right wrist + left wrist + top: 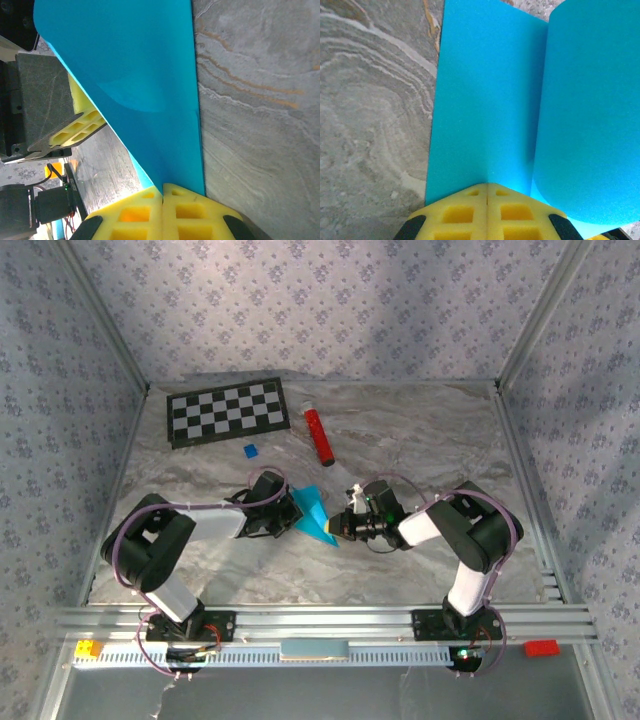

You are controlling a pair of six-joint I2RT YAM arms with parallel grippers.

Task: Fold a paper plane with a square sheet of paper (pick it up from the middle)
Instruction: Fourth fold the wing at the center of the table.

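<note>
One sheet: cyan sheet point(313, 512) sits mid-table, raised off the surface between the two grippers, its lower tip pointing toward the near edge.
Sheet shape: in the left wrist view the sheet point(490, 100) shows one flat panel with a second layer curling over it from the right; in the right wrist view the sheet point(140, 75) has one straight edge along the table and a rounded far corner.
Left gripper: left gripper point(292, 514) is at the sheet's left side; in its own view the left gripper point(486, 192) has its yellow pads pressed together on the sheet's near edge.
Right gripper: right gripper point(340, 526) is at the sheet's lower right tip; in its own view the right gripper point(163, 192) has its pads closed on the sheet's narrow end, with the left gripper point(80, 127) beyond the sheet.
Table: grey marbled table point(420, 450).
Cylinder: red cylinder point(319, 435) lies beyond the sheet, apart from it.
Block: small blue block point(250, 451) lies left of the cylinder.
Checkerboard: checkerboard point(227, 412) lies flat at the far left.
</note>
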